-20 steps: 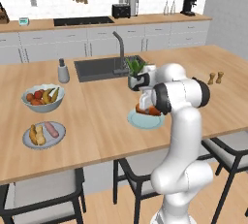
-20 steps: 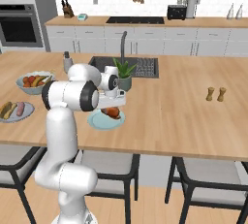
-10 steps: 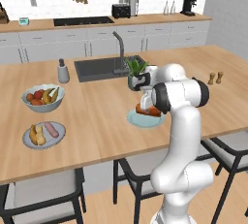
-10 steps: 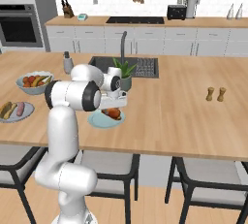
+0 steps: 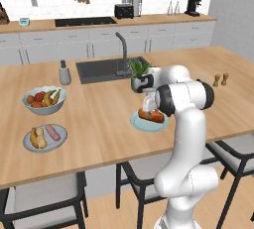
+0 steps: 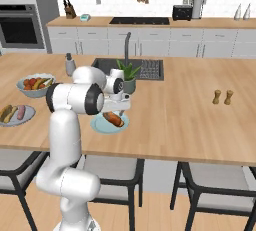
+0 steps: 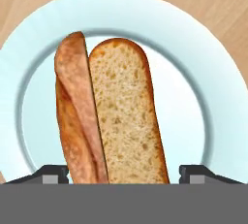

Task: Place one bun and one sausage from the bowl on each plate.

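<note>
My gripper [image 7: 126, 172] is open, its dark fingertips [image 7: 53, 172] wide apart low over a pale blue-grey plate [image 7: 193, 48]. On that plate a golden-tan bun [image 7: 126, 111] lies with its brown other half touching its left side, and both pass between the fingertips. From the base, the gripper [image 5: 148, 105] [image 6: 115, 111] hangs just above this plate [image 5: 141, 124] [image 6: 100, 126] near the counter's front edge. A second plate [image 5: 30, 146] [image 6: 7, 120] at the far left carries an orange bun [image 5: 35, 138] and a sausage [image 5: 52, 132]. The bowl is behind that plate.
A pale fruit bowl [image 5: 43, 108] stands behind the left plate. The sink [image 5: 106, 69] with its tap, a potted plant [image 5: 139, 74] and a soap dispenser [image 5: 64, 73] lie behind the gripper. Two shakers [image 5: 221, 80] stand far right. Stools line the counter front.
The jaws have gone from nearly closed to wide open over the near plate. The arm has hardly moved, and the left plate looks the same.
</note>
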Motion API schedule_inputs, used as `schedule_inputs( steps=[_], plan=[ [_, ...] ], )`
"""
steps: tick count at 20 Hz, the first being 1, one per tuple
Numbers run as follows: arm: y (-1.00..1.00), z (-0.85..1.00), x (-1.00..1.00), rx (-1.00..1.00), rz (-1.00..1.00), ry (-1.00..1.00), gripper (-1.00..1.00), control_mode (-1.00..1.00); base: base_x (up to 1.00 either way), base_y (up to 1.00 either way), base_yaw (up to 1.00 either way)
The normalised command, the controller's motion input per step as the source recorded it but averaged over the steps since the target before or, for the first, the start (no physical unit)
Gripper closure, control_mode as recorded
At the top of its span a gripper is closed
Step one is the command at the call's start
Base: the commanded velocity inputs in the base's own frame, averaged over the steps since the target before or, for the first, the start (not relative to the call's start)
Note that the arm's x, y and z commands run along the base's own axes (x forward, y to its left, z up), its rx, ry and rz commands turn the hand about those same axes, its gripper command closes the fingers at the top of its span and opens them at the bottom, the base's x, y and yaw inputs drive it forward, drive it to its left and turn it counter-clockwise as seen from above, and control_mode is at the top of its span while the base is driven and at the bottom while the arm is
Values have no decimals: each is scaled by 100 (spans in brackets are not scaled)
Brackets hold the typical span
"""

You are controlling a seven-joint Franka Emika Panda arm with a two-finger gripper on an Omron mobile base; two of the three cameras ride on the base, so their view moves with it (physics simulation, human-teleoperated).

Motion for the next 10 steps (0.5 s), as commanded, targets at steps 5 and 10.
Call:
schedule_inputs(
  steps=[5, 10],
  plan=[
    [9, 36, -15, 0, -3, -6, -100, -100, 0, 0, 0],
    [0, 73, -48, 6, -6, -19, -100, -100, 0, 0, 0]
  ],
)
